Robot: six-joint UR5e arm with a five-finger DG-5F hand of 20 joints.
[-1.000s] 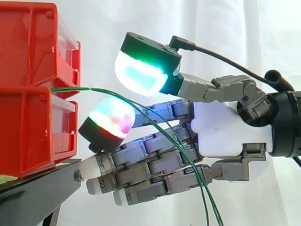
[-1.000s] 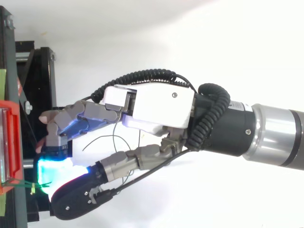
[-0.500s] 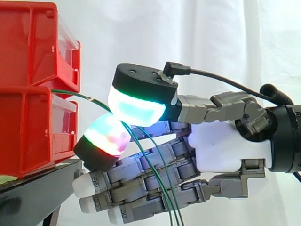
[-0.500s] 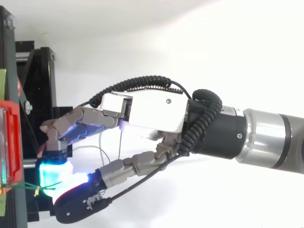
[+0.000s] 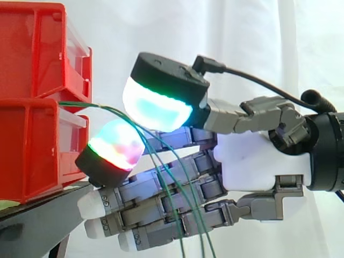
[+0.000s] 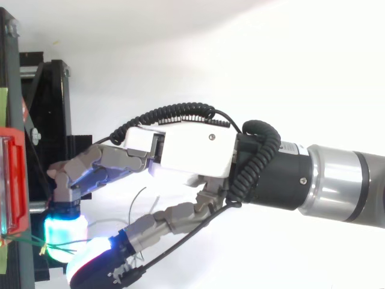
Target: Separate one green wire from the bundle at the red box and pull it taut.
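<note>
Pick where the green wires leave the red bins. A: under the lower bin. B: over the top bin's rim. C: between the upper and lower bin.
C: in the side view the green wires emerge between the upper red bin and the lower red bin, then hang down across the hand.
</note>
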